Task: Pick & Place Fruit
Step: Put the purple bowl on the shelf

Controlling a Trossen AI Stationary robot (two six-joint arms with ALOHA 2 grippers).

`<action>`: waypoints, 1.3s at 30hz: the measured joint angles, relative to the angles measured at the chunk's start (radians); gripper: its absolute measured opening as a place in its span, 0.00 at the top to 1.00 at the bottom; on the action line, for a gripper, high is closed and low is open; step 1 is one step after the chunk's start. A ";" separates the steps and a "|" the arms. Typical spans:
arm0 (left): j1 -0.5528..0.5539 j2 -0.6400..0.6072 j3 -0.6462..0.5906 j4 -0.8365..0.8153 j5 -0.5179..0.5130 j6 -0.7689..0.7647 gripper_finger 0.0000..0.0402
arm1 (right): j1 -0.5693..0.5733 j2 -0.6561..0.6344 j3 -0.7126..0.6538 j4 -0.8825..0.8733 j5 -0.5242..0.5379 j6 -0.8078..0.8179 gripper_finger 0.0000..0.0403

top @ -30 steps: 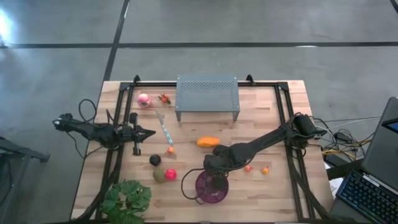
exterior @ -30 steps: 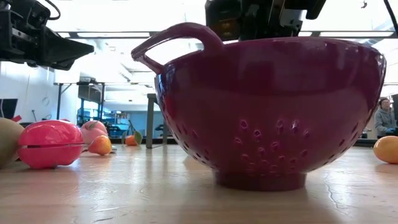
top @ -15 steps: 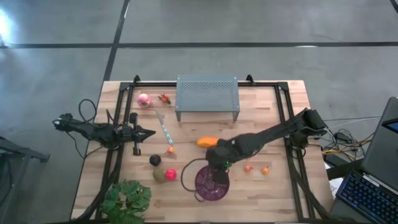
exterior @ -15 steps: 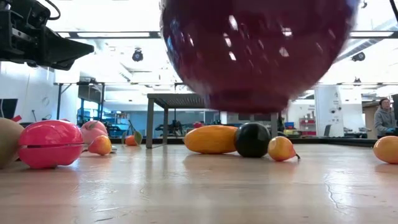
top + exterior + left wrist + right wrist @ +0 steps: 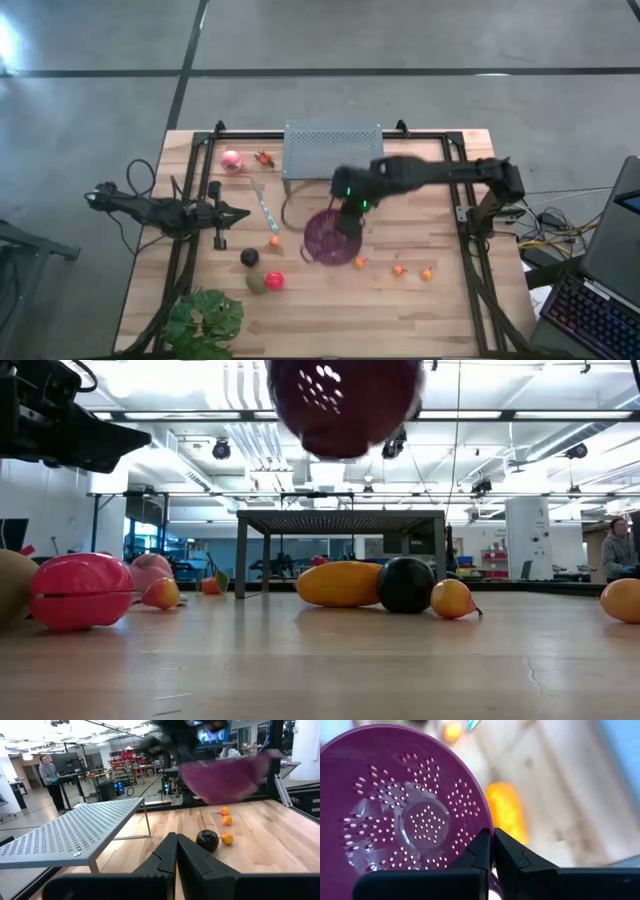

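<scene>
High view first: your right gripper (image 5: 347, 212) is clamped on the rim of the purple bowl (image 5: 328, 237), which hangs lifted over mid-table just in front of the grey rack (image 5: 333, 150). The risk is a thin rim pinch; the bowl could swing, twist out, or clip the rack if you carry it further that way. The arm reaches in from the right edge, stretched long and high across the table. Fruit lies scattered below: pink ball (image 5: 231, 160) near the far left corner, red ball (image 5: 274, 281) and black ball (image 5: 249, 258) on the near left, orange bits (image 5: 399, 269) to the right. Your left gripper (image 5: 240, 212) waits at the left edge, shut and empty. Low view: the bowl (image 5: 343, 405) hangs high above the wood, with the long orange piece (image 5: 340, 583) and a black ball (image 5: 406, 584) resting under it; a drop would scatter them. Left wrist view: closed fingers (image 5: 172, 857) point across at the bowl (image 5: 227, 777), airborne and tilted. Right wrist view: the fingers (image 5: 492, 849) meet on the rim, the bowl (image 5: 400, 810) looks empty, so no fruit is at stake yet, only the grip.
</scene>
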 joint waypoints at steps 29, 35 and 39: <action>0.000 0.000 0.000 0.000 0.000 0.000 0.97 | -0.554 0.005 0.224 -0.199 -0.065 -0.097 0.97; 0.000 0.000 0.000 0.000 0.000 0.000 0.97 | -0.614 0.005 0.196 -0.196 -0.065 -0.094 0.98; 0.000 0.000 0.000 0.000 0.000 0.000 0.97 | -0.648 0.005 0.134 -0.191 -0.063 -0.088 0.98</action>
